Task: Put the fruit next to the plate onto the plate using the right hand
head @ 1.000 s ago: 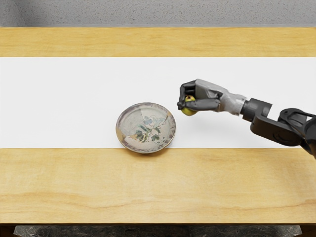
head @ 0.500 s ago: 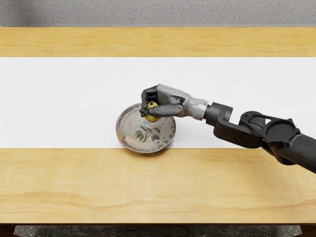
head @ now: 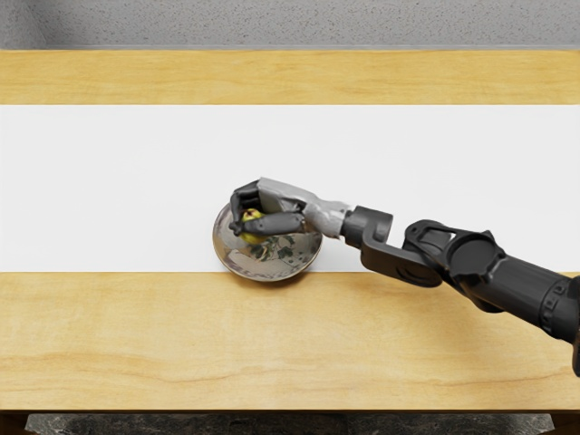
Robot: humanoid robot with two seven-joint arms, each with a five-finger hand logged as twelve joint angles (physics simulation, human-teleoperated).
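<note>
The fruit (head: 250, 218), a small yellow-green ball, sits inside the right hand (head: 268, 209), whose fingers (head: 272, 223) are curled around it in a firm grasp, so only slivers of its skin show between them. Hand and fruit are over the plate (head: 272, 273), toward the 10 o'clock part of its bowl. From this slanted view I cannot tell whether the fruit touches the plate or hangs just above it. In my judgement the carrying is nearly done: the fruit is above its goal, and what is left is to lower it if needed, open the fingers and draw the hand away without rolling the fruit off. The plate is shallow and patterned, with a raised rim that should help keep a round fruit in. Its rim from 5 to 8 o'clock is uncovered, while the wrist crosses the rim near 2 o'clock. The dark arm (head: 471, 268) runs off toward 4 o'clock and leaves at the picture's right edge. The plate rests on a white strip (head: 136, 181) that runs across the wooden table (head: 272, 344), close to the strip's near edge. Nothing else shows on the strip or the wood, so nothing blocks the release. The left hand is out of sight.
</note>
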